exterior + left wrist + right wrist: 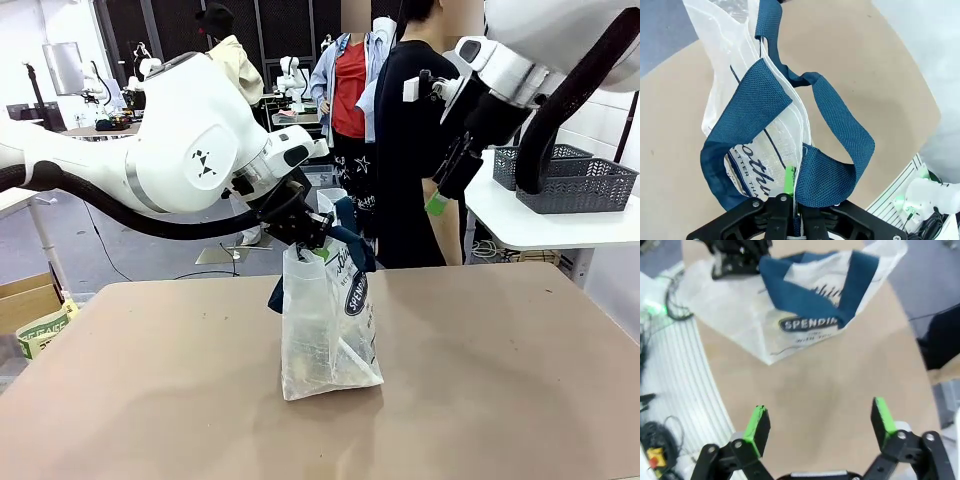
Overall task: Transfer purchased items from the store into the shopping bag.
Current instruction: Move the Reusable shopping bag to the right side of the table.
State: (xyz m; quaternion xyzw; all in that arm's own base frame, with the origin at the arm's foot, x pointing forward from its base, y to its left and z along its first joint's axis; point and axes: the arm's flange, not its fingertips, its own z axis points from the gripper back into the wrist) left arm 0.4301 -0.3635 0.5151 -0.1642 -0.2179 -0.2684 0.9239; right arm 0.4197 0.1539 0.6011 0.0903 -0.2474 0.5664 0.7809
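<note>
The left claw [312, 232] was clamped on the rim of the shopping bag [325, 330] standing mid-desk [500, 380], while the right claw [821, 426] hung wide beside it, the store [575, 182] far right.

My left gripper [305, 228] clamps the rim of the shopping bag [325, 325], which stands mid-table [500, 380]. My right gripper [820, 427], jaws apart, hangs above bare tabletop beside it. Baskets [575, 182] sit on a side table, far right.
</note>
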